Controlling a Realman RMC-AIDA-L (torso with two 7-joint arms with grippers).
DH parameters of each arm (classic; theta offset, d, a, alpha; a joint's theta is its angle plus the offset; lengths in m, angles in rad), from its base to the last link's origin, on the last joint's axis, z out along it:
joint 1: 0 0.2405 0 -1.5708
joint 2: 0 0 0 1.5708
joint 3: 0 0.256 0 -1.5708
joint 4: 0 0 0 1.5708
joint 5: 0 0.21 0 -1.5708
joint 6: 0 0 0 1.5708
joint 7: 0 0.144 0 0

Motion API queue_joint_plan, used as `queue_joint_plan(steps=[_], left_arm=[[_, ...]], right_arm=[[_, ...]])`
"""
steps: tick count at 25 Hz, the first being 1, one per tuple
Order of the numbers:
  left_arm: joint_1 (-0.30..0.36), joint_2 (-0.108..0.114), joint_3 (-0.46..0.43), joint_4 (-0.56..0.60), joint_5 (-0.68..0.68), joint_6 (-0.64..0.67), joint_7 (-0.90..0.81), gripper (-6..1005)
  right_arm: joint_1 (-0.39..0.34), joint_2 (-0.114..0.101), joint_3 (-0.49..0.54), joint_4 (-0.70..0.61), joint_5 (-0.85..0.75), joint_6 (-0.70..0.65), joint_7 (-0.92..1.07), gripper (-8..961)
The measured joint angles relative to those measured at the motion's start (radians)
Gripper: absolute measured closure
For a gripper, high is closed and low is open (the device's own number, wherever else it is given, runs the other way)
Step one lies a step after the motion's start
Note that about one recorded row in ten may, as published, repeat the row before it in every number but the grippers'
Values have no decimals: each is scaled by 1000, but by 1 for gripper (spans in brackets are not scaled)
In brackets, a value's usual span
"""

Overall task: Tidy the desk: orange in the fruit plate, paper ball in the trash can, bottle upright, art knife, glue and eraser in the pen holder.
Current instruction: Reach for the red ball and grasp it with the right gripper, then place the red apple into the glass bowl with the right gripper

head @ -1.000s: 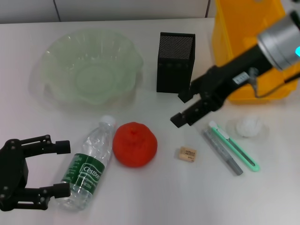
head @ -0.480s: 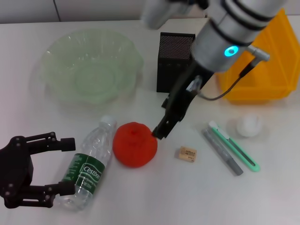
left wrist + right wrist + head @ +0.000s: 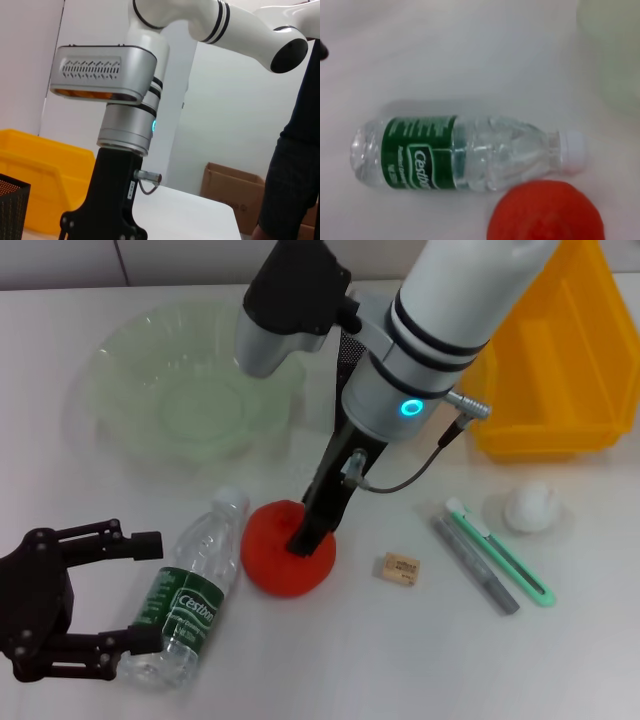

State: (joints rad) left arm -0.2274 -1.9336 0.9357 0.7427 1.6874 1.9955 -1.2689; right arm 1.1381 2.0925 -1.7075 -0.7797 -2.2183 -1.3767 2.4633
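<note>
An orange [image 3: 285, 558] lies mid-table, and my right gripper [image 3: 305, 538] has come down onto its top. The right wrist view shows the orange [image 3: 545, 212] beside the bottle [image 3: 455, 152]. That clear bottle [image 3: 185, 595] with a green label lies on its side. My left gripper [image 3: 146, 590] stands open next to its lower end. To the right lie the eraser [image 3: 400, 568], the grey glue stick [image 3: 474, 565], the green art knife [image 3: 500, 552] and the white paper ball [image 3: 530, 507]. The black mesh pen holder [image 3: 348, 345] is mostly hidden behind the right arm.
A pale green glass fruit plate [image 3: 130, 380] stands at the back left. The yellow trash can [image 3: 560, 360] stands at the back right. The right arm stretches across the middle of the table. The left wrist view shows that arm and the yellow trash can [image 3: 40, 175].
My right arm has swung left from near the yellow trash can and lowered its gripper onto the orange. The left gripper has hardly moved.
</note>
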Motion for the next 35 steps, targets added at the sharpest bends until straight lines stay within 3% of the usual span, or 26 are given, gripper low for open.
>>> queue_joint_plan(steps=[2, 7, 14, 23, 26, 30, 35], left_arm=[[-1, -2, 0, -1, 0, -2, 5, 162], [-16, -12, 1, -8, 13, -3, 10, 164], [-34, -25, 0, -19, 49, -5, 10, 165], [-30, -27, 0, -19, 50, -5, 11, 167], [-25, -25, 0, -24, 51, -5, 11, 168], [-23, -24, -6, -28, 51, -5, 14, 169], [-26, -28, -9, -35, 51, -4, 30, 170]], right_arm=[[-4, 0, -11, 4, 14, 10, -11, 267], [-5, 0, -18, 26, 25, 23, -32, 512], [-6, 0, -30, 46, 75, 33, -68, 653], [-6, -3, -17, 11, 75, -20, -69, 811], [-12, -10, 61, -63, 38, -110, -64, 845], [-18, -11, 267, -213, -82, -220, -46, 887], [8, -8, 382, -272, -96, -95, -53, 917]])
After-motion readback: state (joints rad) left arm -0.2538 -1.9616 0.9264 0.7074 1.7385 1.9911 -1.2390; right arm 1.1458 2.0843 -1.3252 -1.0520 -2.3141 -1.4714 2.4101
